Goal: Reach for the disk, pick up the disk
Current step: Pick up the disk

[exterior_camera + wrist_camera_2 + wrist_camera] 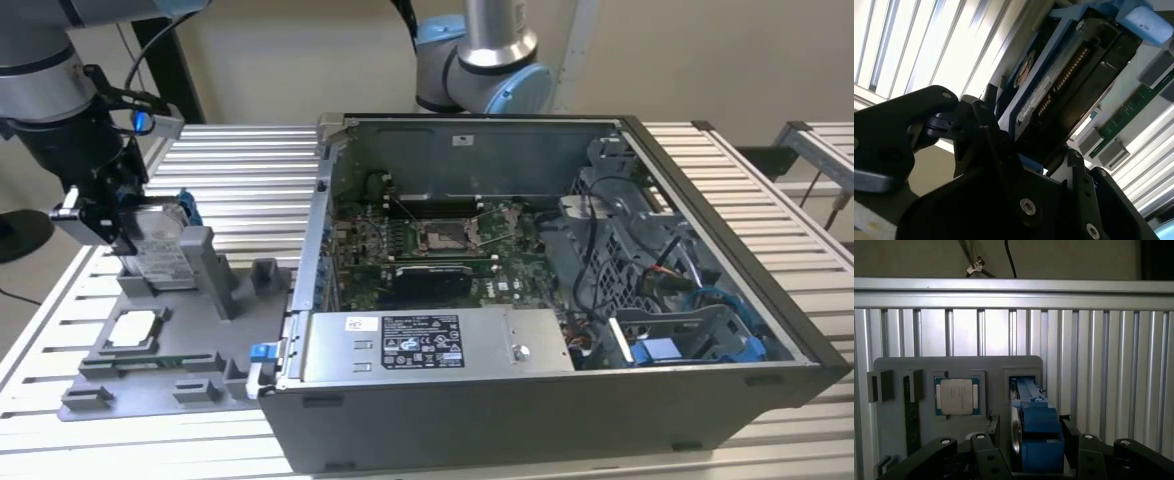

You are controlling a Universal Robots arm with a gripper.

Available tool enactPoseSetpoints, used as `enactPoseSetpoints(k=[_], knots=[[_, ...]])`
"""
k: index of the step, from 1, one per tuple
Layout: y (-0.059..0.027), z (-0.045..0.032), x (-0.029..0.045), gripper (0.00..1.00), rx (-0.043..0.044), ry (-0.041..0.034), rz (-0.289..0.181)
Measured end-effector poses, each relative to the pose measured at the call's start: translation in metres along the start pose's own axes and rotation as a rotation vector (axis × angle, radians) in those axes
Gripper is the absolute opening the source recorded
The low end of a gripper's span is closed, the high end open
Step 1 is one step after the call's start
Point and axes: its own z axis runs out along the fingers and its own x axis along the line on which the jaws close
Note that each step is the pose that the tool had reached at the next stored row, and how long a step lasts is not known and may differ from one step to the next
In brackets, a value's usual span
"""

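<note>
Right between the sides of the claw (1030, 440), the disk (1029, 390) stands on edge in the slot of the grey fixture (999, 365), and since we cannot tell whether the claw grips it, we judge a loose or skewed hold could jam or drop it.

A plain beige wall (707, 50) runs behind the bench, evenly lit, with no hard shadows on it. The work sits on a table (240, 160) of ribbed aluminium slats that catch the light in pale stripes. A second slatted table (821, 150) stands just beside it at the exterior view's right. A dark post (170, 60) leans up against the wall at the exterior view's left.
</note>
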Motion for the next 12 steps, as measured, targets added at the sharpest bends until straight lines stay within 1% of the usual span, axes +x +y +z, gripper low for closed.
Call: enactPoseSetpoints(k=[12], knots=[[0.0000,0.0002,-0.0018,1.00,0.0001,-0.0001,0.000]])
